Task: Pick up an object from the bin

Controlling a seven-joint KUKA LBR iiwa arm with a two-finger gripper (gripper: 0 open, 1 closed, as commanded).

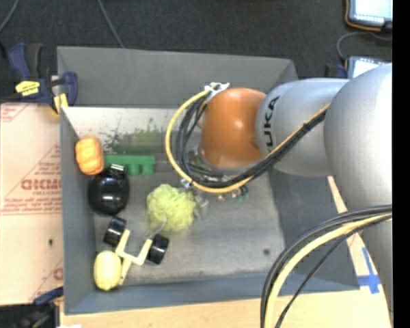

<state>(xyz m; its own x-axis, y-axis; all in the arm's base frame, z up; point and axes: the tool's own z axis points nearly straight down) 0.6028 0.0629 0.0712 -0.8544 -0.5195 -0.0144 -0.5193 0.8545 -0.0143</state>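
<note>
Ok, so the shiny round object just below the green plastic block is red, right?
Not red: in the camera view the shiny round object just below the green plastic block is black.

Over bin (260, 241) centre: arm (232, 128), yellow-green fuzzy ball (171, 208) just beside; black sphere (108, 193) leftward.

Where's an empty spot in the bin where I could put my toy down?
The bare grey floor right of the fuzzy yellow-green ball, toward the front and right walls, is free. The left side is crowded: orange thing, green block, black ball, wheeled toy.
</note>
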